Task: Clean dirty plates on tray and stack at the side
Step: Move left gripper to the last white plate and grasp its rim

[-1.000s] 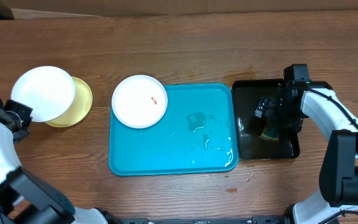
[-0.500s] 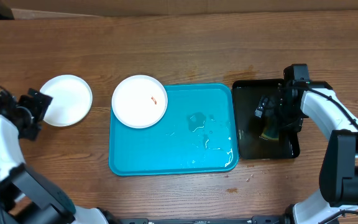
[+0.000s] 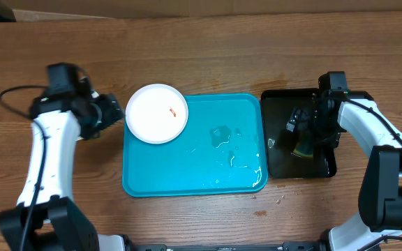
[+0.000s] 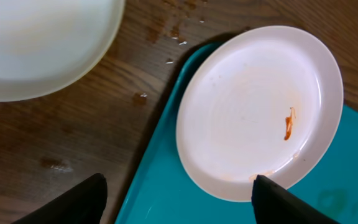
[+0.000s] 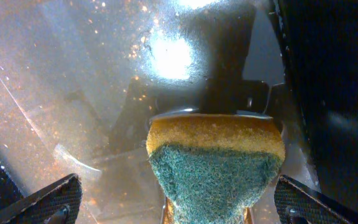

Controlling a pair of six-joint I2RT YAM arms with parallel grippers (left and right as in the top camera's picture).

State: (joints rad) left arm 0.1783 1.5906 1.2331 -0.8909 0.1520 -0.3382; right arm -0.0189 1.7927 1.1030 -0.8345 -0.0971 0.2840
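One white plate (image 3: 157,113) with an orange-brown smear (image 4: 288,123) lies on the top-left corner of the turquoise tray (image 3: 187,174), overhanging its rim. My left gripper (image 3: 112,115) hovers open just left of it. In the left wrist view the left gripper (image 4: 178,194) spans the tray's edge (image 4: 160,180), and its right fingertip (image 4: 272,193) is at the rim of the smeared plate (image 4: 253,106). Another white plate (image 4: 36,43) rests on the table to the left; my left arm hides it from overhead. My right gripper (image 3: 306,136) stands open around a sponge.
A black tray (image 3: 278,150) sits right of the turquoise one, and the yellow-and-green sponge (image 5: 216,162) stands in it between the right fingers (image 5: 58,199). Water pools (image 3: 229,150) lie on the turquoise tray's right half. Water drops dot the wood near the plates.
My left gripper let go of a white plate onto the yellow-green one at the far left. It then swung right to the smeared plate. The right arm has not moved.
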